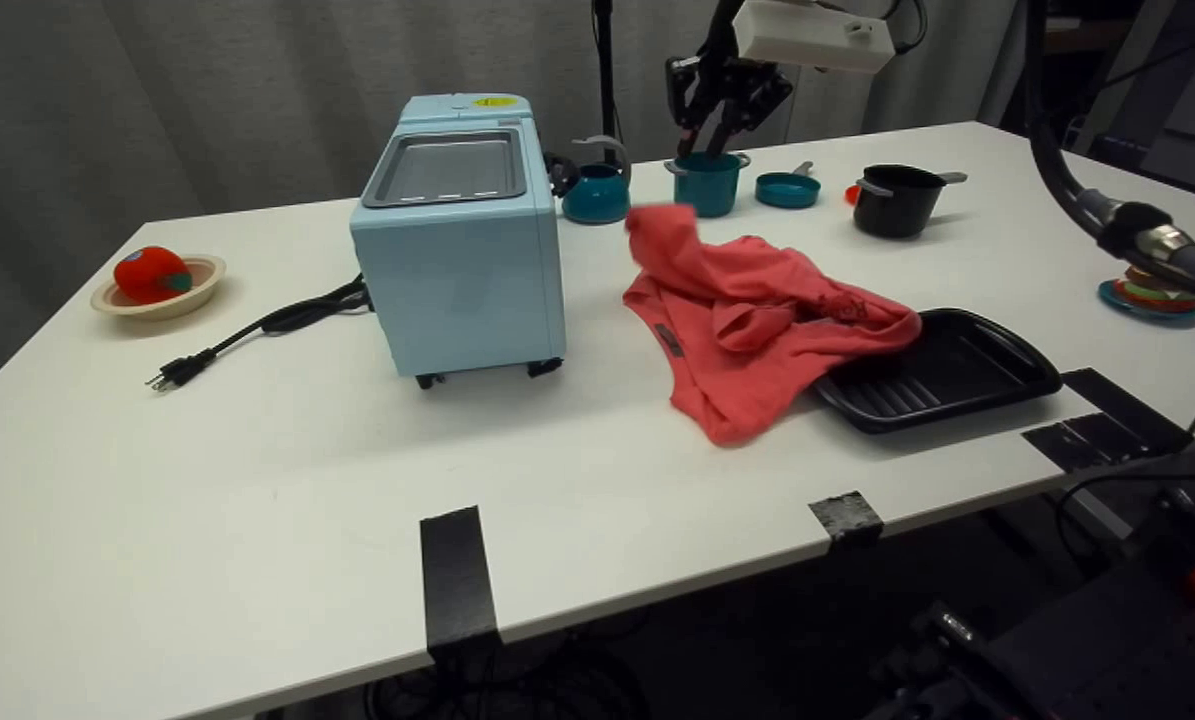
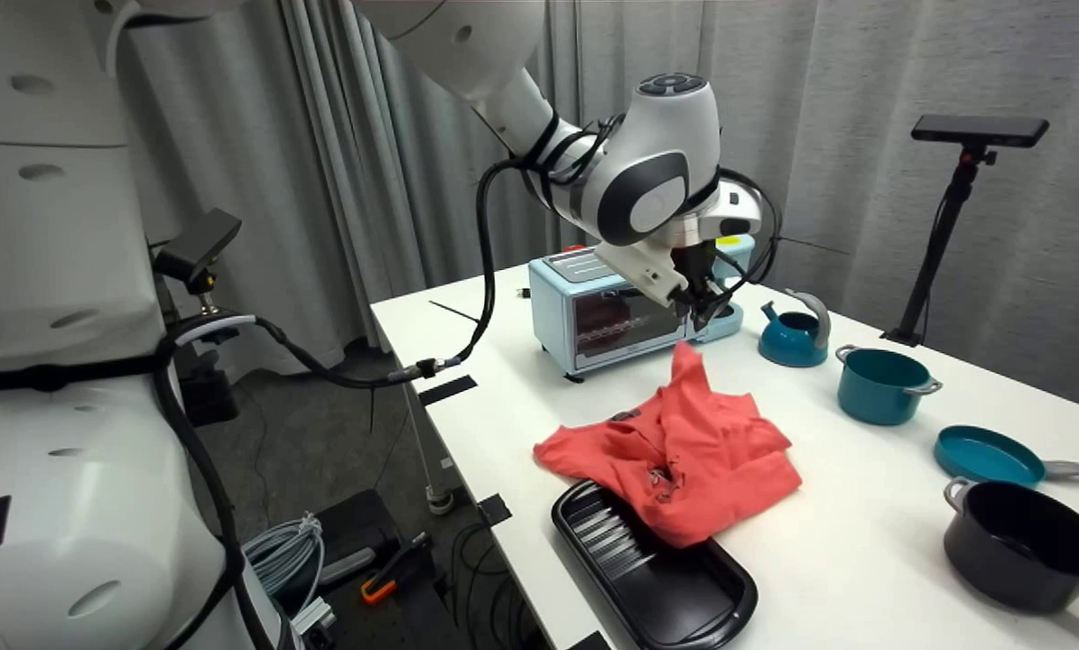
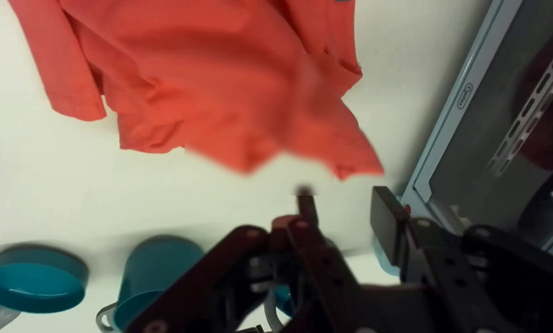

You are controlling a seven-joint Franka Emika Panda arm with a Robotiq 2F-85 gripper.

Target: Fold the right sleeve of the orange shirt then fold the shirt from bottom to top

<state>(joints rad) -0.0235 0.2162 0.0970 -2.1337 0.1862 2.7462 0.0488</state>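
The gripper (image 3: 343, 199) hangs above the white table (image 1: 257, 480) at the end of the robot arm (image 2: 652, 194), its two fingers parted; in the wrist view, the table shows through the gap between them. Just below the fingertips and apart from them, a corner of the orange shirt (image 2: 683, 451) pokes up, blurred in that same view. The rest of the shirt lies bunched on the table, folds heaped over one another, with some dark print showing among them. Which flap is the right sleeve I can't tell. One side of the cloth drapes over the edge of a ridged black tray (image 2: 692, 591).

Near the shirt stands a light-blue toaster oven (image 1: 467, 290), and a black cord (image 1: 302, 315) trails out beside it to a plug (image 1: 187, 368). Past that, a red tomato (image 1: 152, 272) sits in a beige bowl (image 1: 147, 308). Around from the oven come a teal kettle (image 2: 790, 345), a teal pot (image 2: 873, 406), a teal frying pan (image 2: 986, 456) and a black pot (image 2: 1013, 569), strung out in a loose row. Well apart from the oven, a burger (image 1: 1152, 290) rests on a small teal plate (image 1: 1152, 313). Grey curtains (image 1: 257, 90) hang beyond the table.
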